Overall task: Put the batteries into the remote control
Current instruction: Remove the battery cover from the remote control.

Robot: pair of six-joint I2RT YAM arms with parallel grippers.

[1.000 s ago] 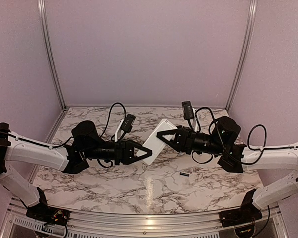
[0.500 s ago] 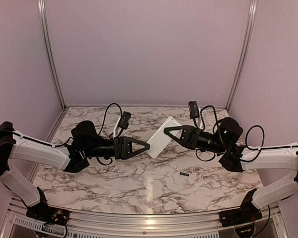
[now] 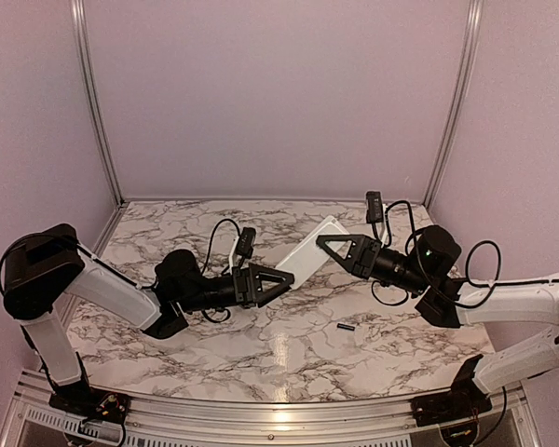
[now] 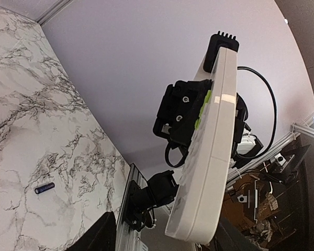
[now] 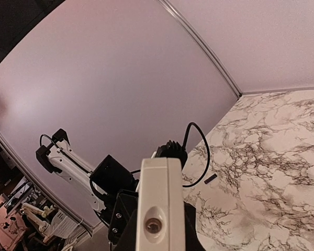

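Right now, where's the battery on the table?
In the top view, the battery lies on the table right of centre, toward the near edge. Its nearest neighbour is the right gripper, which holds the remote.

White arm links (image 3: 503,300), black joints (image 3: 37,265), looping black cables (image 5: 207,157).

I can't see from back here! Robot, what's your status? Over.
Left tool open, holding nothing. Right tool shut on remote, held above table. One battery lying on table, not loaded; second not seen. Nothing blocking.

Overhead rear view, right gripper holding remote (image 4: 209,157)
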